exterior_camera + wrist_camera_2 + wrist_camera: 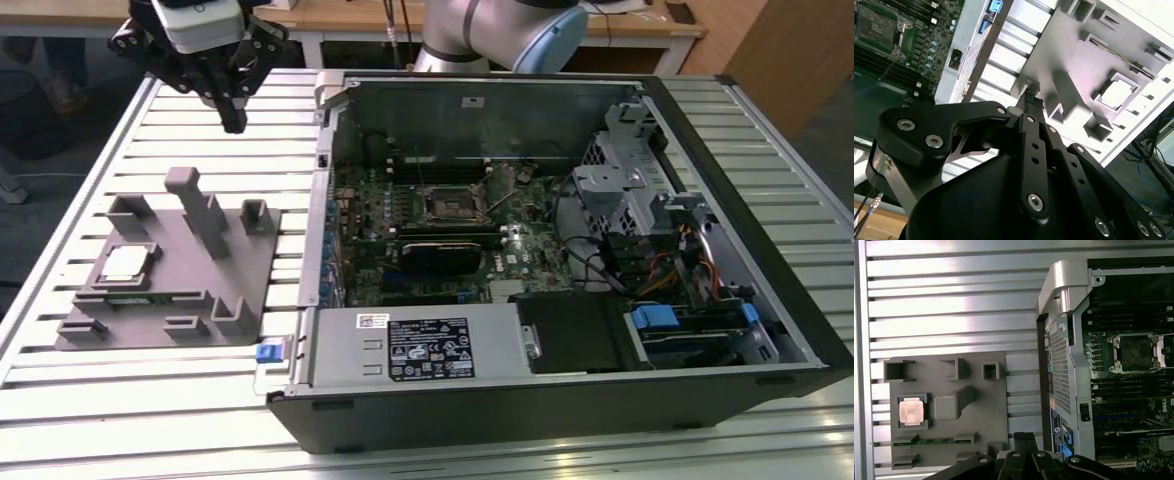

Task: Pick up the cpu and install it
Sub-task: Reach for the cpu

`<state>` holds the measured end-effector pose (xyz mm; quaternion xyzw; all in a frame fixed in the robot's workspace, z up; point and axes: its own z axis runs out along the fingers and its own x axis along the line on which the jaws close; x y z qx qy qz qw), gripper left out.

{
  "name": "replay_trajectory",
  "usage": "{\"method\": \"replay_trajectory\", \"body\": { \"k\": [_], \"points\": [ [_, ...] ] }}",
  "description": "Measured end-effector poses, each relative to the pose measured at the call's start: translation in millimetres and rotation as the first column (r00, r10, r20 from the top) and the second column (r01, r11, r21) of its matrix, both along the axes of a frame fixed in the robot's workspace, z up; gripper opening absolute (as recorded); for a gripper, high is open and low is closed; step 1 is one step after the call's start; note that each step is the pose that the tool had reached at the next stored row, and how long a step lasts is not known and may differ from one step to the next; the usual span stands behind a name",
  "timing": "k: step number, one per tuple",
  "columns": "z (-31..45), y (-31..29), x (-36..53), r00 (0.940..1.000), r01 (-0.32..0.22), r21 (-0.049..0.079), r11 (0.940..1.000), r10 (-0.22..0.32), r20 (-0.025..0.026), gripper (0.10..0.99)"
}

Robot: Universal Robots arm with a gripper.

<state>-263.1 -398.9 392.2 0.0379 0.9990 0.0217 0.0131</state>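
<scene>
Firstly, the cpu (pixel 124 264): lies flat, silvery face up, in a square pocket near one end of the grey tray (pixel 989 415), untouched, so pick-up is not yet done. Pocket walls hug the chip on all sides; prob. meant to fix its position and keep it square for a grasp from above.

- Memory stick (pixel 934 441): green, in a slot of the tray just beside the cpu pocket, edge up. Other pockets and a tall post (pixel 200 215) stand nearer the tray's middle, presumably seats for other parts.
- Table (pixel 134 400): slatted metal, carrying the tray.
- Computer case (pixel 534 400): lies open just beside the tray, on the exterior view's right. Side panel is off, so the board faces up.
- Socket (pixel 1134 352): black-framed, on the board well apart from the tray; appears unfilled, i.e. install is not done.
- Gripper (pixel 234 124): fingers pressed together w/ no visible gap, gripping nothing. Hangs clear above the table, off the tray's far edge as the exterior view has it, well apart from the cpu.
- Arm pose: wrist turned so the fingers point roughly straight down, and the first wrist view looks down on the tray w/ cpu and socket both in sight. The arm's grey-blue links (pixel 507 30) rise beyond the case, further from the tray.
</scene>
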Motion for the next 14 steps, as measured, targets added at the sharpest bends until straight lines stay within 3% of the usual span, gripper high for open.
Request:
{"method": "replay_trajectory", "body": {
  "k": [14],
  "points": [
    [-0.1, 0.0, -8.7, 1.0000, 0.000, 0.000, 1.0000, 0.000, 0.0000, 0.106]
  ]
}}
